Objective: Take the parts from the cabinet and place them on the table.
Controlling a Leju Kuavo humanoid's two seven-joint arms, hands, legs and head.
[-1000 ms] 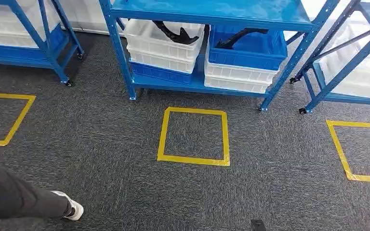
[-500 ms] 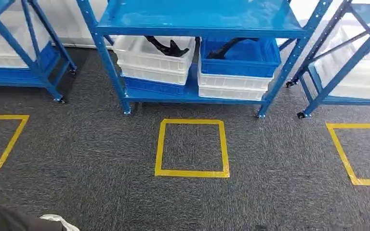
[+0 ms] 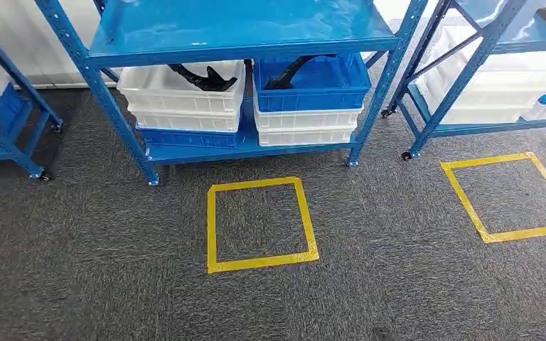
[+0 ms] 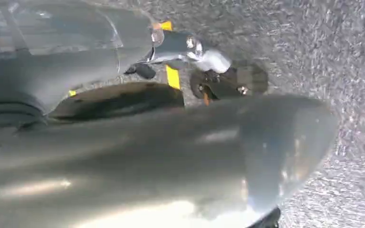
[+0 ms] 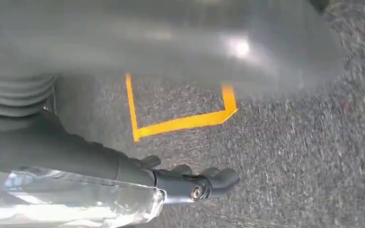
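Note:
A blue shelf rack (image 3: 234,28) stands ahead of me in the head view. On its lower shelf a black curved part (image 3: 202,77) lies in a white bin (image 3: 149,89), and another black part (image 3: 288,71) sticks out of a blue bin (image 3: 327,89) beside it. Both bins sit on stacks of other bins. My left hand (image 4: 190,47) hangs over the grey carpet, its fingers stretched out and holding nothing. My right hand (image 5: 195,183) also hangs above the carpet, its fingers apart and holding nothing.
A yellow tape square (image 3: 259,224) marks the carpet in front of the rack, with a second one (image 3: 512,195) to the right. Another blue rack (image 3: 469,64) holding white bins (image 3: 498,92) stands on the right. A third rack (image 3: 7,121) is at the left edge.
The whole picture has shifted as the camera moved: the rack and the yellow square now sit further left. The person's leg and shoe at the lower left have left the picture.

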